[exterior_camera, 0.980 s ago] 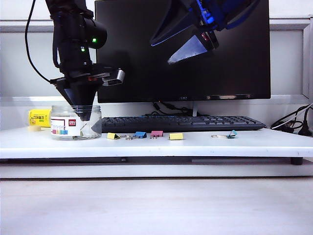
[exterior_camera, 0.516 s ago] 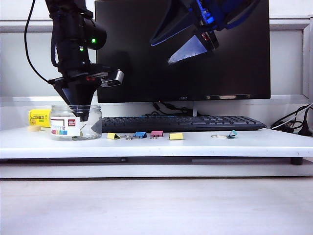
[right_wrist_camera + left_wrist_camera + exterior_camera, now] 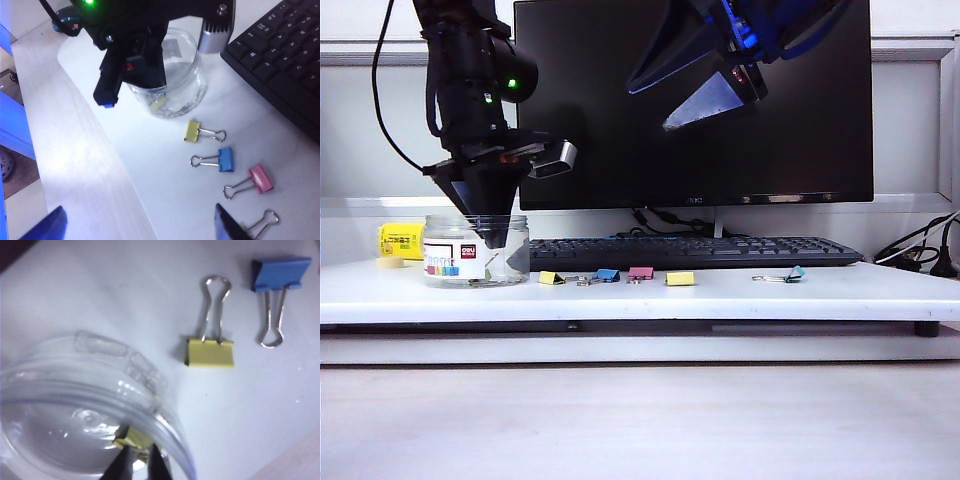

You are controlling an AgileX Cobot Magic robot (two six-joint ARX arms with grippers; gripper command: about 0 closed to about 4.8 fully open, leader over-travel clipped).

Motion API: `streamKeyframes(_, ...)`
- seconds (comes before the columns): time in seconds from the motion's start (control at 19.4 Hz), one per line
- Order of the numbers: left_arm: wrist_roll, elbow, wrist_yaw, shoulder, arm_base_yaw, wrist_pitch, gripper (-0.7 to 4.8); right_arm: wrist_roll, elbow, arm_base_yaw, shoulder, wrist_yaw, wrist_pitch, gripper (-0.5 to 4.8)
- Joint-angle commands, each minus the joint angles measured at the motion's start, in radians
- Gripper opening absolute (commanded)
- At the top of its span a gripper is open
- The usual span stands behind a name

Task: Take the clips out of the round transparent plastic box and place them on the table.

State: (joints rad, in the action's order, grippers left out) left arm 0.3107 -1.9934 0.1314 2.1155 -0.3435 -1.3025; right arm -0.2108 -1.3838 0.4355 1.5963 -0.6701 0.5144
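1. The round transparent plastic box [image 3: 75,410] is showing clear, glossy plastic walls that are catching bright highlights, with a white paper label [image 3: 453,258] at the left of the exterior view.
2. The clips [image 3: 210,352] are showing matt, variously coloured painted bodies and thin, shiny silver wire handles.
3. The counter [image 3: 720,295] is looking smooth, white and faintly sheened.
4. The left claw [image 3: 139,465] is showing dark, matt fingers.
5. The lower surface [image 3: 640,420] is showing pale wood grain.

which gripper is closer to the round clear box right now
Left. The left gripper reaches down inside the round transparent plastic box; the right gripper hangs open high in front of the monitor.
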Motion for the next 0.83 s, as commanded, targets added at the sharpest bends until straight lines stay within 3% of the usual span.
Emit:
streamKeyframes(0.05,-0.001,-0.003,0.008,0.014,0.0,-0.014,0.57,0.001,-0.004,0.0,-0.004,-0.005,-0.01,3.78)
streamKeyframes(0.52,-0.008,-0.003,0.002,0.035,0.0,-0.005,0.47,0.001,-0.004,0.0,-0.004,-0.005,-0.01,3.78)
streamKeyframes(0.62,-0.008,-0.003,0.0,0.035,0.0,0.0,0.14,0.001,-0.004,0.0,-0.004,-0.005,-0.01,3.78)
streamKeyframes(0.83,-0.016,-0.002,-0.008,0.037,0.0,0.024,0.13,0.001,-0.004,0.0,-0.004,-0.005,-0.01,3.78)
